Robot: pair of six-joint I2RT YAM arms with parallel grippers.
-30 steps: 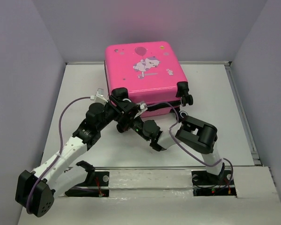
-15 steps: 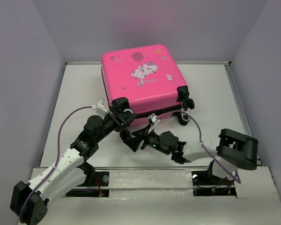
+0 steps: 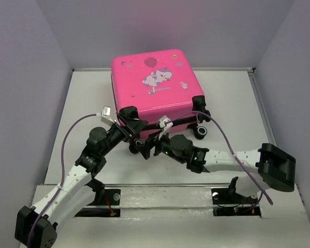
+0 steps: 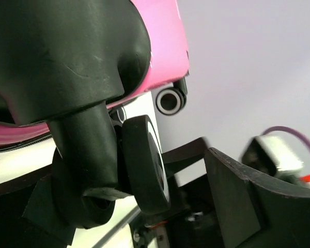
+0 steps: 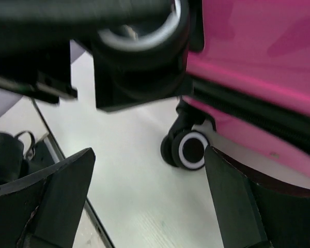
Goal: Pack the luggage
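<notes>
The pink luggage (image 3: 154,82) lies flat at the back middle of the table, with its cartoon print up and its two shells together along a dark seam. My left gripper (image 3: 130,123) is at its front-left corner. In the left wrist view this gripper (image 4: 139,196) is open, a black caster wheel (image 4: 144,163) stands between its fingers, and there is a gap to the right finger (image 4: 232,206). My right gripper (image 3: 144,150) sits low just in front of that corner. It (image 5: 147,155) is open and holds nothing, with a lower caster wheel (image 5: 190,149) by its right finger (image 5: 237,206).
Grey walls stand on the left, back and right of the white table (image 3: 232,103). The right-hand casters (image 3: 201,129) stick out at the luggage's front-right corner. The right arm (image 3: 232,157) lies stretched across the near table. A purple cable (image 3: 72,132) loops off the left wrist.
Both grippers have opened. The right arm has risen a little and shifted right, still below the left gripper. The luggage has shifted slightly left and to the front.
</notes>
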